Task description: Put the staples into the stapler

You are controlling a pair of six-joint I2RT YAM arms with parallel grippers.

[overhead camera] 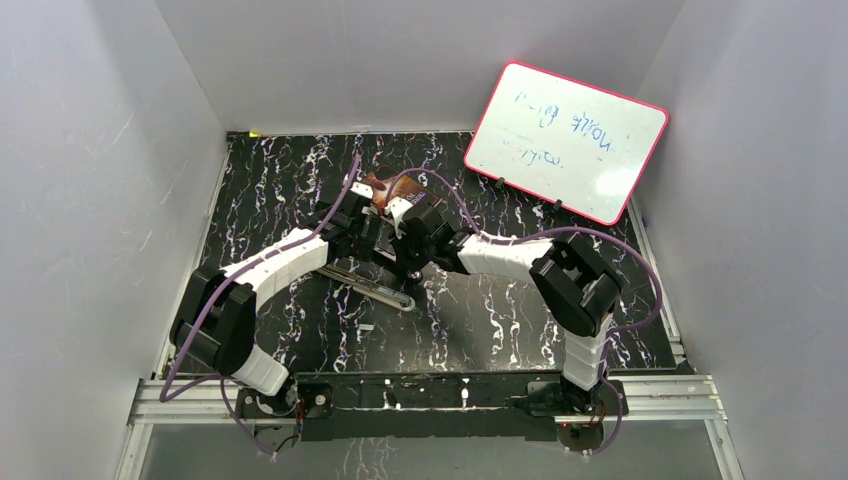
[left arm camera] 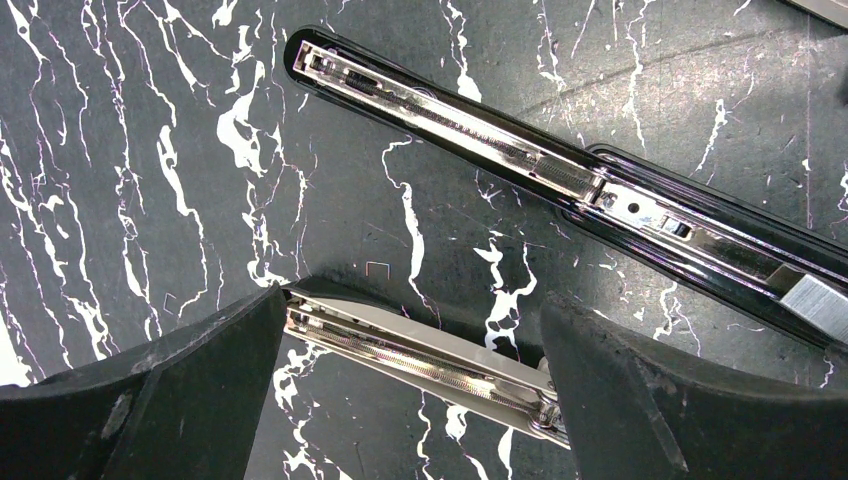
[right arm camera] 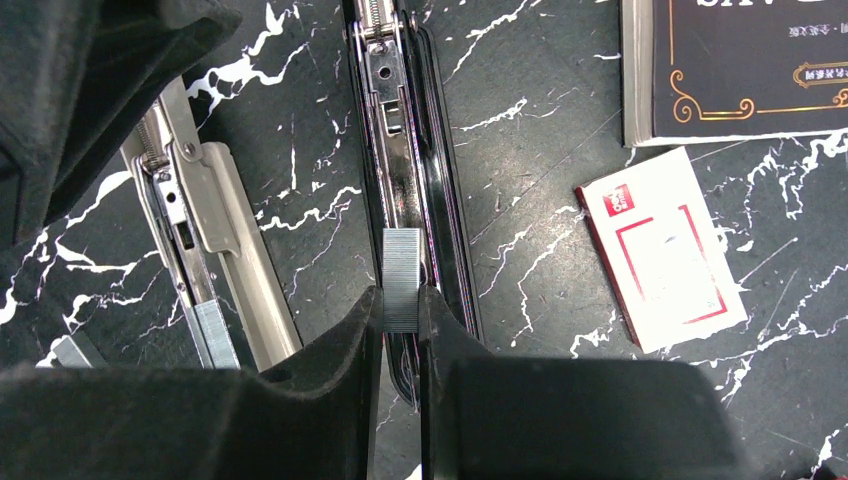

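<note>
Though the box (right arm camera: 660,250) label is illegible, one staples strip (right arm camera: 402,265) is pinched by the right fingers (right arm camera: 372,320). The left fingers (left arm camera: 240,340) are spread wide, empty.

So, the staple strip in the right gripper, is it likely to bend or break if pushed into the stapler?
Probably stiff but brittle: the staple strip is short and finely ribbed, so side force may snap it between ribs. It looks light and smooth, so it could slip from the narrow fingertips of the right gripper.
</note>
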